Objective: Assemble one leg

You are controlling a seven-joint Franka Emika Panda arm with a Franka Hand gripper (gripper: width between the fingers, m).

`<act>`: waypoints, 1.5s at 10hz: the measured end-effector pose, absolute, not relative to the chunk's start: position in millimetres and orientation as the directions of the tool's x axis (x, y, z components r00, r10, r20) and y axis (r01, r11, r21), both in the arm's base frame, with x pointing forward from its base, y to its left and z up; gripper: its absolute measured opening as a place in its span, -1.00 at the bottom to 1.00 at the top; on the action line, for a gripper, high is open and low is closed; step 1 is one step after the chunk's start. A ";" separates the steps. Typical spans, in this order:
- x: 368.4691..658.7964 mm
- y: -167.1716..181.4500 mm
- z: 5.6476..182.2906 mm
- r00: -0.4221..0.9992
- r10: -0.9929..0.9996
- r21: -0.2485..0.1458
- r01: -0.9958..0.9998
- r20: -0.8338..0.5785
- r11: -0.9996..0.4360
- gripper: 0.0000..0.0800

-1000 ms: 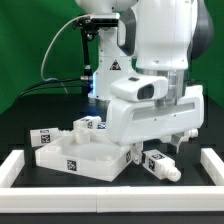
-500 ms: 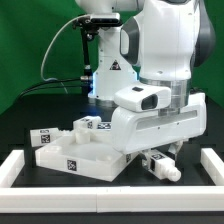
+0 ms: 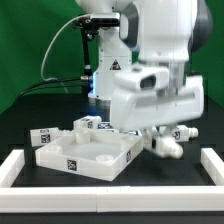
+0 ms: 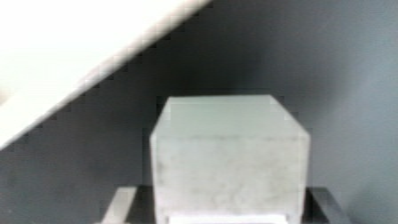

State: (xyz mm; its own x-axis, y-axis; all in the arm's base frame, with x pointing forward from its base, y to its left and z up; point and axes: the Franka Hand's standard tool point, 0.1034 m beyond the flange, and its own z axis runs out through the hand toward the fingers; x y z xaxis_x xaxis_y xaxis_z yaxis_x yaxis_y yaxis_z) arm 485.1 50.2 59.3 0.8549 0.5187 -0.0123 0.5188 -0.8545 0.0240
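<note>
My gripper [image 3: 160, 141] is shut on the leg [image 3: 169, 147], a short white blocky peg held off the black table, just to the exterior view's right of the square tray-like piece [image 3: 72, 157]. In the wrist view the leg [image 4: 228, 148] fills the space between the two fingers [image 4: 128, 206] of my gripper [image 4: 228, 208], and a white edge of the tray-like piece [image 4: 71, 55] crosses one corner. Part of the leg's marker tag shows in the exterior view.
Two more tagged white pegs lie behind the tray-like piece [image 3: 90, 124] [image 3: 42, 137], and another shows at the exterior view's right [image 3: 186, 131]. A white raised border [image 3: 14, 168] frames the black table. A camera stand [image 3: 98, 75] stands behind.
The arm has risen. The leg, lying on the table by the tray-like piece's corner before, now hangs in the gripper above the table.
</note>
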 end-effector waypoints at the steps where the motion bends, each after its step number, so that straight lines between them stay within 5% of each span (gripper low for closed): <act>1: 464.1 45.4 66.9 0.869 0.495 0.024 0.495 -0.020 -0.869 -0.33; 6: 454.3 47.6 65.0 0.895 0.445 0.022 0.445 -0.025 -0.895 -0.33; 8: 414.9 48.8 63.3 0.928 0.369 0.010 0.370 -0.053 -0.929 -0.33; 10: 377.3 41.0 46.6 0.934 0.346 -0.014 0.346 -0.090 -0.938 -0.33; 15: 365.9 42.2 7.0 0.933 0.348 -0.025 0.347 -0.091 -0.938 -0.33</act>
